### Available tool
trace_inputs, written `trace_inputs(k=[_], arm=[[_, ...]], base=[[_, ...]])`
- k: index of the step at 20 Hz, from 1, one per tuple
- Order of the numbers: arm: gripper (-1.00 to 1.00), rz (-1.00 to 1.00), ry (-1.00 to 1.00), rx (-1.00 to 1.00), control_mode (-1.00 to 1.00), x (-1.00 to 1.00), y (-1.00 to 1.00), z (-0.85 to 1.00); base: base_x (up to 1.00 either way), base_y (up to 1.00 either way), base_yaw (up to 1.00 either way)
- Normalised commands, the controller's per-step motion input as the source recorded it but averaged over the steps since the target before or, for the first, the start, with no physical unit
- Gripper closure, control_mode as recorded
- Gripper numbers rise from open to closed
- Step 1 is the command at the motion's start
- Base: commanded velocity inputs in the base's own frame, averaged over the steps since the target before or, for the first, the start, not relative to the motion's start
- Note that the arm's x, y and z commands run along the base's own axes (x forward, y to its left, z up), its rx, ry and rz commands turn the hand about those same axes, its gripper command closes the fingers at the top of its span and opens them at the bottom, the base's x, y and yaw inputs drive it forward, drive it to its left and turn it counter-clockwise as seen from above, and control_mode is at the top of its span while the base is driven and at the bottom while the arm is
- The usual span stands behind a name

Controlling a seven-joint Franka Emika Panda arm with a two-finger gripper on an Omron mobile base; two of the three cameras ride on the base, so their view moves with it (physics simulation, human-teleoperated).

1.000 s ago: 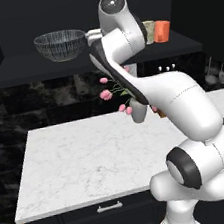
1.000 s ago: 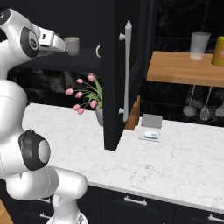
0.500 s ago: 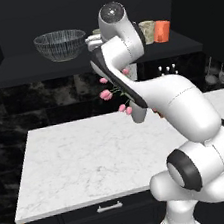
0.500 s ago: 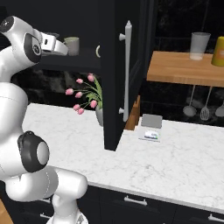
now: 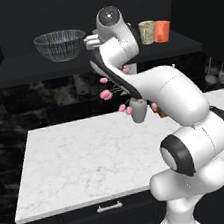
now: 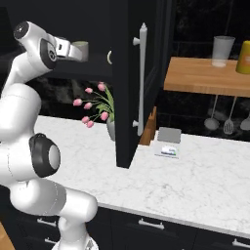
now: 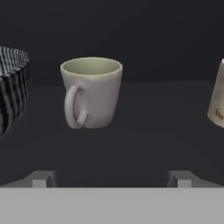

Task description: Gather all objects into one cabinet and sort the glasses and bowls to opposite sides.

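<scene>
Reaching: the arm is raised to the cabinet shelf (image 5: pixel 37 69), with the hand (image 7: pixel 111 178) pointed into the cabinet.
Just changed: over the last second the upper arm has swung a little further toward the shelf's middle; the bowl and the cups have not shifted.
Meaning for the task: everything already sits in one cabinet, so by my reading what remains is sorting, and the grey cup is the likely next pick.
Hand state: released, fingertips (image 7: pixel 40 178) spread wide, nothing between them.
Grey cup (image 7: pixel 91 92): upright on the shelf straight ahead of the hand, a little toward its left fingertip, handle facing the camera side, apart from the hand.
Glass bowl (image 5: pixel 60 44): at the left end of the shelf, just beside the grey cup in the hand view.
Speckled cup (image 5: pixel 147 32): at the right end, with a clear gap from the grey cup.
Orange cup (image 5: pixel 162 31): just beside the speckled cup, on its far right.
Cabinet door (image 6: pixel 136 83): standing open over the surface (image 6: pixel 195 180).
</scene>
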Motion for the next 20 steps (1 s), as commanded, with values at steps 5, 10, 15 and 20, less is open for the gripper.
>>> trace_inputs(k=[5,10,15,20], arm=[[-1.0,0.0,0.0,0.0,-1.0,0.3,0.01,0.0],[-1.0,-0.01,0.0,0.0,-1.0,0.35,0.0,0.0],[-1.0,-0.01,0.0,0.0,-1.0,0.19,0.03,0.0],[-1.0,-0.03,0.0,0.0,-1.0,0.11,0.12,0.0]], base=[[0.0,0.0,0.0],[0.0,0.0,0.0],[0.0,0.0,0.0],[0.0,0.0,0.0]])
